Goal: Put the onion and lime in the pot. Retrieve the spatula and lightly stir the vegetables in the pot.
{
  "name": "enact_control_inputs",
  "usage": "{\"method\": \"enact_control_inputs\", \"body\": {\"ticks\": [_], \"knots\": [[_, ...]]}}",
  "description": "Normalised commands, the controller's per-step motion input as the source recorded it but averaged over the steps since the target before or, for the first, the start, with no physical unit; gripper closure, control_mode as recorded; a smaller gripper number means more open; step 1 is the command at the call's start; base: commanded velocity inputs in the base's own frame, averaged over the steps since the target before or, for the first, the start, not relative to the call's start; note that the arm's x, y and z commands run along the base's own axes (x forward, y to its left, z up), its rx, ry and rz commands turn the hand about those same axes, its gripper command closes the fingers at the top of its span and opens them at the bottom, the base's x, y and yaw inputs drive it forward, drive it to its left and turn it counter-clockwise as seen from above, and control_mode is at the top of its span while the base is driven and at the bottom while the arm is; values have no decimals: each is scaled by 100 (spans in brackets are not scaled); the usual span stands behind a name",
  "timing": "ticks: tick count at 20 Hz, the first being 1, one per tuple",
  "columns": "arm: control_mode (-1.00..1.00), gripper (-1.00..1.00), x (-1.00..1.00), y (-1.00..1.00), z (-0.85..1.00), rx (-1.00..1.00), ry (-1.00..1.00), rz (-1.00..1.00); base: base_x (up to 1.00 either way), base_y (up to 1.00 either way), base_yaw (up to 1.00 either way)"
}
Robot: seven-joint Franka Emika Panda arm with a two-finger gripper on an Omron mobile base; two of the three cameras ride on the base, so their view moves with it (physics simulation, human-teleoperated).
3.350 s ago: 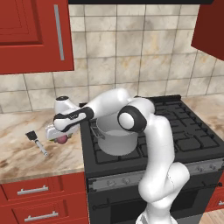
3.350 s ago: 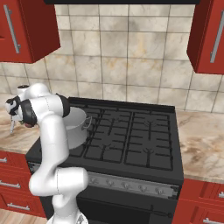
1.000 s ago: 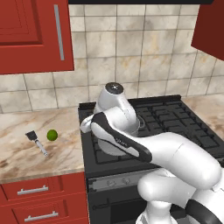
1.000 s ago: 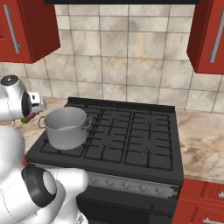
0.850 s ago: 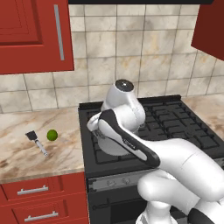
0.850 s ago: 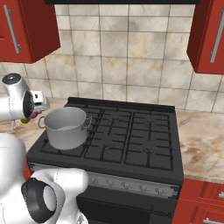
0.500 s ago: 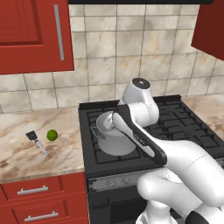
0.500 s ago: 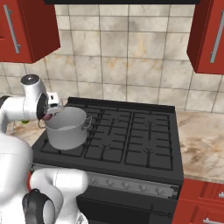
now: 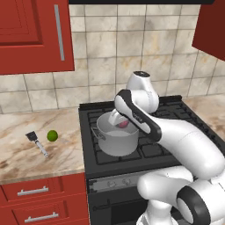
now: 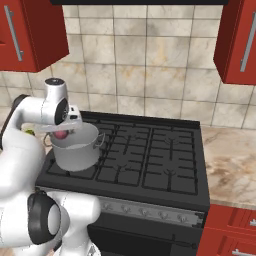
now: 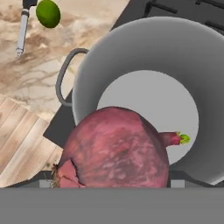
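Note:
The reddish-purple onion (image 11: 116,148) fills the front of the hand view, held between my fingers, and hangs just above the open mouth of the grey steel pot (image 11: 144,43). From the left base view, my gripper (image 9: 119,122) is over the pot (image 9: 115,141) on the front left burner, shut on the onion (image 9: 125,125). In the right base view the onion (image 10: 60,134) sits over the pot's (image 10: 75,155) rim. The green lime (image 9: 52,135) lies on the counter left of the stove, beside the spatula (image 9: 37,143). Both the lime (image 11: 48,13) and the spatula (image 11: 21,30) appear again at the hand view's top left.
The black stove (image 10: 150,155) has free burners to the right of the pot. A marble counter (image 9: 26,154) runs on the left, with red drawers below and red wall cabinets (image 9: 30,35) above. More counter (image 10: 230,155) lies right of the stove.
The arm has swung right from the counter with the onion and now holds it over the pot. The lime and spatula have stayed in place.

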Motion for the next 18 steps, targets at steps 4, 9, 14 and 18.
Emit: {"method": "enact_control_inputs", "body": {"ticks": [4, 9, 14, 18], "knots": [[-100, 100, 0, -2, -29, 0, 10, 0, 0, 0, 0], [-100, 100, 2, -2, -16, 0, 0, 0, 0, 0, 0], [-100, 100, 20, 0, -19, 0, 0, 0, 0, 0, 0], [-100, 100, 15, 0, -33, -1, 3, 0, 0, 0, 0]]}}
